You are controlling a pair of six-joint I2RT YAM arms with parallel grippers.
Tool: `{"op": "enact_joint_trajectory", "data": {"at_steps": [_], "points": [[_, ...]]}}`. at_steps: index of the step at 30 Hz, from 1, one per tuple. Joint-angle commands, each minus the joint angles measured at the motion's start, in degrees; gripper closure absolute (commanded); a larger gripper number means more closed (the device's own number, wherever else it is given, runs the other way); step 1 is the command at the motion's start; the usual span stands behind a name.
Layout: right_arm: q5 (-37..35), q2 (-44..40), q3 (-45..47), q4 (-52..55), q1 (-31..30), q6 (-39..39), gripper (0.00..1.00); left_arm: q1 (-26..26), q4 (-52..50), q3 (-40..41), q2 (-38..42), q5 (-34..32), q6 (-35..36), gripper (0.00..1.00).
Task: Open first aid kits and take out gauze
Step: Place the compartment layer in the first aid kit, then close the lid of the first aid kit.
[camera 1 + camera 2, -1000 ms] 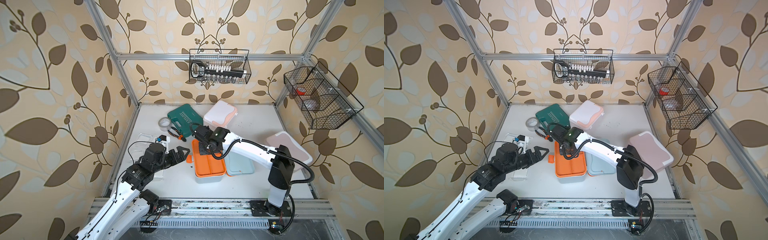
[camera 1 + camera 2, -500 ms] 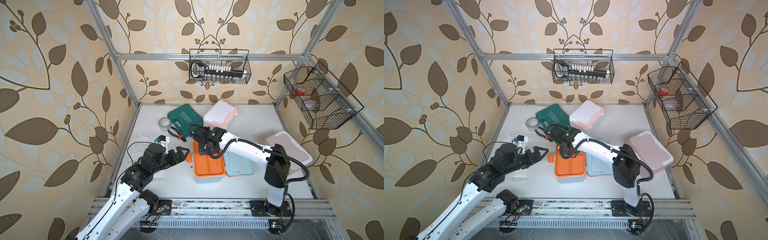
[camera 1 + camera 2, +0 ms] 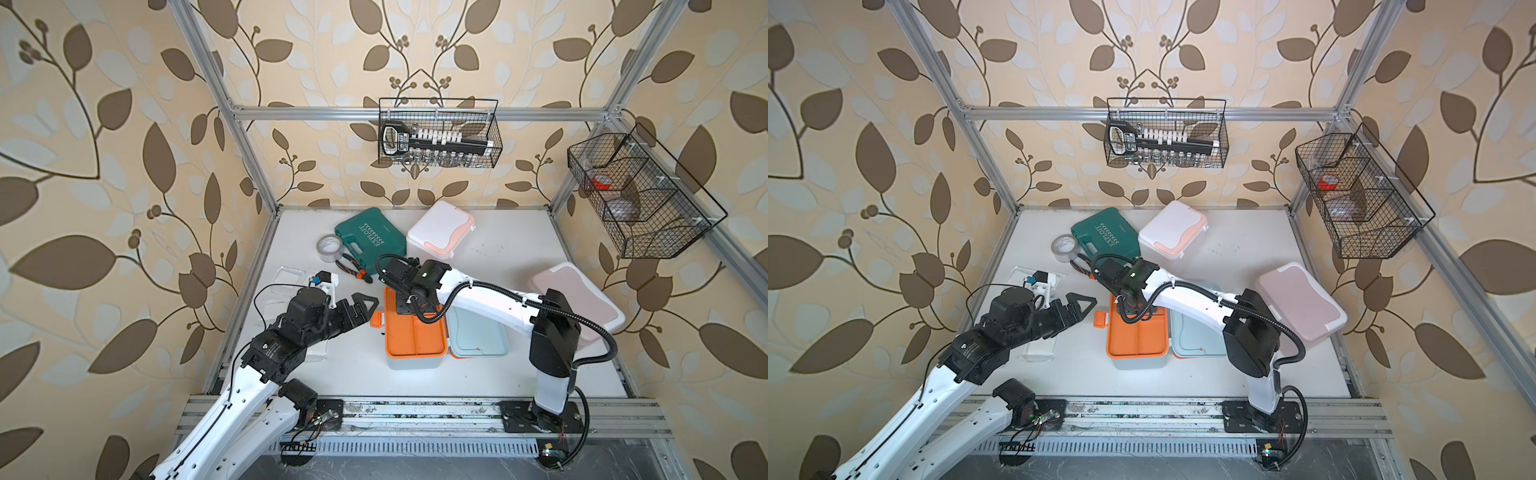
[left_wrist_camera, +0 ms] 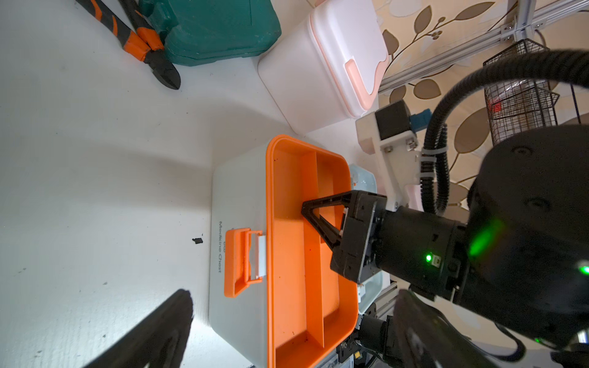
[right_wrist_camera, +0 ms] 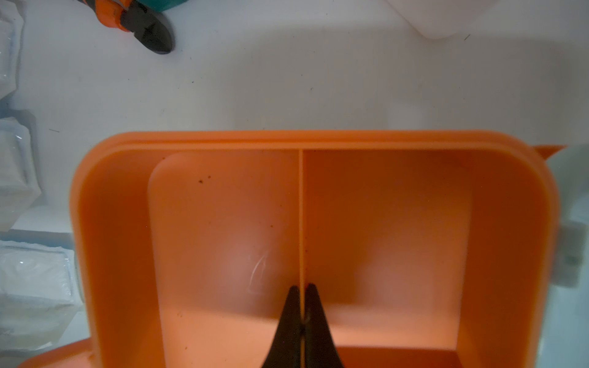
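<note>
In R wrist view we see right claw (image 5: 301,296) pinching orange tray (image 5: 223,223) divider (image 5: 301,207), hidden in top views; left claw (image 3: 368,309) spread wide nearby.

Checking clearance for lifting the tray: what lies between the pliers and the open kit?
Bare table only, from the pliers to the open kit; the right wrist view shows it.

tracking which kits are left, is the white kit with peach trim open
No, the white kit with peach trim has its lid seated flat on the base in the left wrist view.
</note>
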State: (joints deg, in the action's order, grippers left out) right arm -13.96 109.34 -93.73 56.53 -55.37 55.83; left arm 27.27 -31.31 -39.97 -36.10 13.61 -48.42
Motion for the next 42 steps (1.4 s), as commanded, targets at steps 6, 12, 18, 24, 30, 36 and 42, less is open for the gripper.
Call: {"op": "enact_joint_trajectory", "data": {"at_steps": [6, 12, 18, 24, 30, 36, 42], "points": [[-2.3, -8.0, 3.0, -0.2, -0.2, -2.7, 0.23, -0.6, -1.7, -4.3, -2.3, 1.2, 2.9, 0.01], [-0.2, -23.9, 13.2, -6.0, 6.4, -11.9, 0.00, 9.0, -5.6, -13.9, -11.7, -3.3, 6.1, 0.02], [17.2, -43.3, 33.0, -16.9, 28.4, -19.3, 0.01, 23.9, -8.7, -24.8, -26.0, -13.7, 7.7, 0.01], [31.5, -49.3, 43.2, -18.9, 48.6, -26.5, 0.00, 25.4, -6.7, -28.6, -36.8, -11.1, 8.2, 0.01], [40.9, -48.1, 51.6, -24.0, 56.0, -28.0, 0.01, 25.4, -5.5, -29.8, -43.4, -10.1, 7.5, 0.01], [46.8, -47.3, 57.4, -30.4, 56.3, -26.6, 0.01, 24.4, -2.6, -26.7, -45.1, -9.1, 6.1, 0.01], [56.2, -47.4, 60.0, -35.8, 56.3, -22.8, 0.01, 23.2, 9.7, -20.6, -46.1, -0.4, 2.5, 0.01]]}}
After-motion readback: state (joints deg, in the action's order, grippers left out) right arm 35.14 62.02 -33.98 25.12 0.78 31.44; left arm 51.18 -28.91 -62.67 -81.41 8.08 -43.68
